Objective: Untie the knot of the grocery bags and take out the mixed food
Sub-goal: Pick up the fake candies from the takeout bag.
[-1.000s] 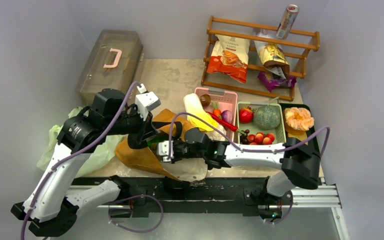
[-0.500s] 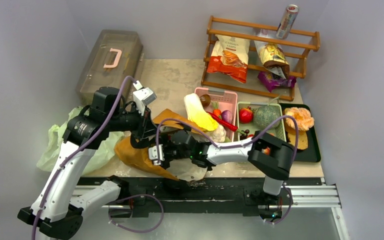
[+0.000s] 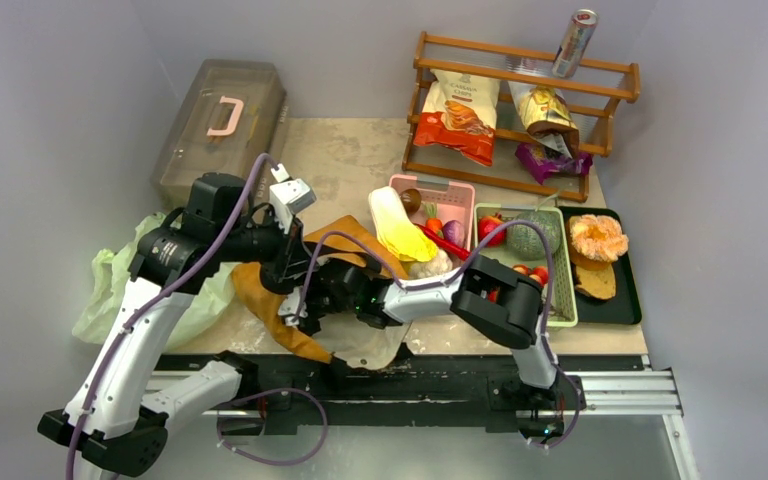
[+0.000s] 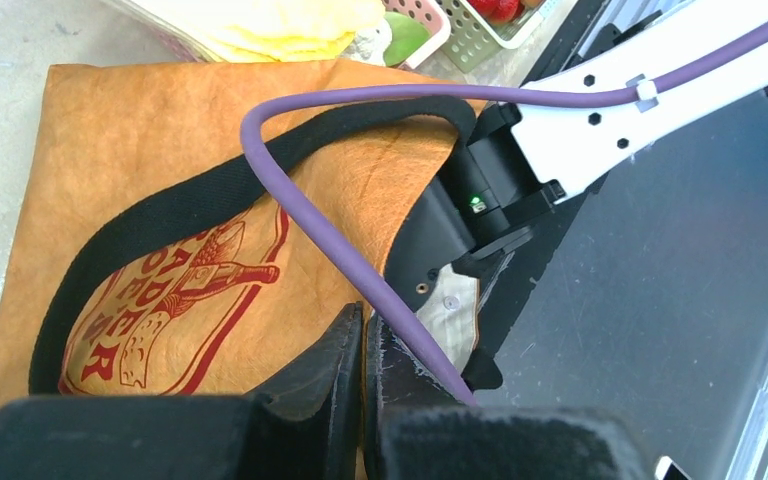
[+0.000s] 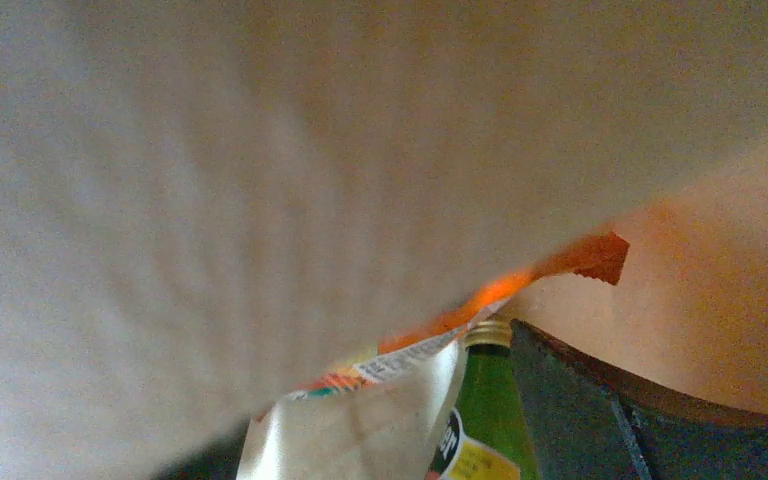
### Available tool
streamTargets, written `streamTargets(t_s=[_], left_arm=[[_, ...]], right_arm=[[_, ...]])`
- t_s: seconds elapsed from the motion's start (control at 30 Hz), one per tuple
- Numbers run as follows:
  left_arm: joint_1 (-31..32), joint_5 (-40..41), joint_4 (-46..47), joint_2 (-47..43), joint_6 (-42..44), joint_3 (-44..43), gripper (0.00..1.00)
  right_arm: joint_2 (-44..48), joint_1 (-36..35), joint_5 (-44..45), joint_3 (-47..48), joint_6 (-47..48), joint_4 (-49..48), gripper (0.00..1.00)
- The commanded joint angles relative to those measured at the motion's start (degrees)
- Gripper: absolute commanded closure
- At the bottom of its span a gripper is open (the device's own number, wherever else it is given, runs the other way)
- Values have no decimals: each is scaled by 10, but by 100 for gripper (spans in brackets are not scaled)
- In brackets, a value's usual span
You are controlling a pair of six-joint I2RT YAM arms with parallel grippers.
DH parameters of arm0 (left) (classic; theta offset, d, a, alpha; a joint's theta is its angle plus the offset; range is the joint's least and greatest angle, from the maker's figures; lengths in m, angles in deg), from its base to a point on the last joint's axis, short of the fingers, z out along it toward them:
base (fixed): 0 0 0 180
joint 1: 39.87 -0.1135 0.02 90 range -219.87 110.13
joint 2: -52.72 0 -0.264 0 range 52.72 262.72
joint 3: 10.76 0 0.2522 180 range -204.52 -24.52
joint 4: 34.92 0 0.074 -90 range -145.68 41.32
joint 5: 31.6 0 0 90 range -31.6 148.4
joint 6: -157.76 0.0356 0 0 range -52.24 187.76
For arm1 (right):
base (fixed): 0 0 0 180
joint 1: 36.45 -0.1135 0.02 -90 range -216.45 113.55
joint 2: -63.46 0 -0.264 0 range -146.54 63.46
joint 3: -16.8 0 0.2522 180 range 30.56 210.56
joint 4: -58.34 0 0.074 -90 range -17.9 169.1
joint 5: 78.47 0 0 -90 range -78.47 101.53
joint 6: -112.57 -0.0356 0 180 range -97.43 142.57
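Two arms are working at one tote, the right one deeper in than before

We are seeing the right arm (image 3: 430,295) stretching further left than a second ago. Its elbow, which was sitting by the black tray (image 3: 628,300), is now hanging over the green basket (image 3: 566,305) and covering part of the red fruits (image 3: 535,272) and the melon (image 3: 527,240). The left arm (image 3: 140,320) is hardly shifting. The mustard tote (image 3: 275,310), lying on the table (image 3: 350,160) at the near edge, is bunching tighter round the incoming wrist. The pale-green plastic bag (image 3: 110,295) is lying where it lay, crumpled under the left arm, well apart from the baskets.

The left gripper (image 4: 363,330) is keeping its jaws pressed together, nipping the tote's rim beside the black strap (image 4: 160,225). The right gripper (image 3: 298,308) is reaching inside the tote's mouth. Its jaws are standing wide open, though its wrist view is giving us one dark finger (image 5: 600,410) only.

Blurred cream lining is filling most of that view. A snack packet (image 5: 360,425) is lying against a green bottle (image 5: 488,400), both cut off at the lower edge, with the finger just beside the bottle. We are not making out the knot anywhere. The cabbage (image 3: 395,228) is resting across the pink basket (image 3: 457,188).
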Motion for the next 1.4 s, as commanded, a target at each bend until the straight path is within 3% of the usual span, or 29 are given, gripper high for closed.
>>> streamTargets(t_s=[0.0,0.1,0.17,0.5,0.7,0.87,1.1,1.37], left_arm=[[-1,-58,51,-7,22,-9,100],[-2,-61,38,-10,34,-10,100],[-2,-63,31,-13,38,-12,100],[-4,-43,10,-16,61,-14,100],[-10,10,8,-22,83,-3,100],[-17,54,34,-32,93,22,100],[-18,114,38,-19,107,27,100],[-18,103,37,-18,110,19,100]], right_arm=[[-50,-2,14,49,37,59,12],[-79,-2,40,71,48,74,12],[-95,-1,48,90,51,97,20],[-108,0,105,112,47,158,100],[0,2,126,8,25,90,100],[94,8,95,-65,6,22,100],[200,9,32,-100,-41,30,100],[331,12,-41,-91,-99,124,100]])
